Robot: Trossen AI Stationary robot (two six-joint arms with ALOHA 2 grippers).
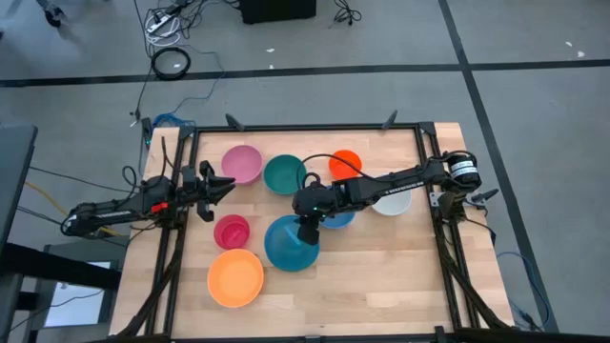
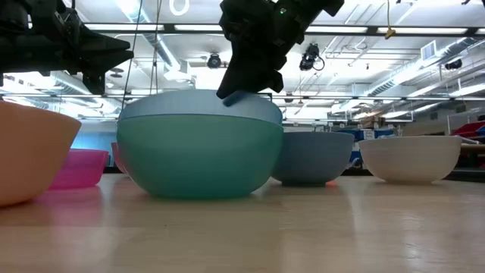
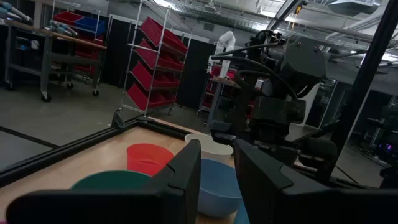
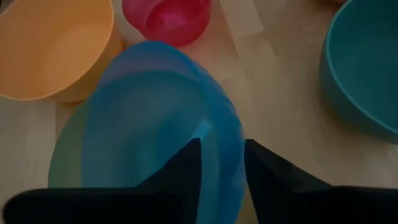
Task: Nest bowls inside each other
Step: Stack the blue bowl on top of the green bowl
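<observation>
A light blue bowl [image 4: 143,118] sits tilted inside a green bowl [image 4: 62,155] near the table's middle [image 1: 289,245]. In the low view its rim [image 2: 201,102] rises above the green bowl [image 2: 197,159]. My right gripper [image 4: 222,163] is open and slants down over the far-right rim of this stack [image 1: 307,232]. One finger is inside the light blue bowl and one is outside. My left gripper [image 1: 222,187] waits open above the table's left side, near the pink bowl [image 1: 242,163]. My right gripper's fingers stand astride the light blue bowl's rim [image 4: 225,134], one finger [image 4: 186,171] inside and one [image 4: 270,174] outside, coming from above at a slant. I cannot tell whether either finger touches the rim. The bowl rests in the green bowl.
Around the stack stand a large orange bowl [image 1: 235,278], a small red bowl [image 1: 232,232], a teal bowl [image 1: 284,174], a small orange bowl [image 1: 345,163], a blue bowl [image 1: 338,219] under my right arm and a white bowl [image 1: 392,201]. Bare wood lies toward the near right [image 1: 381,276].
</observation>
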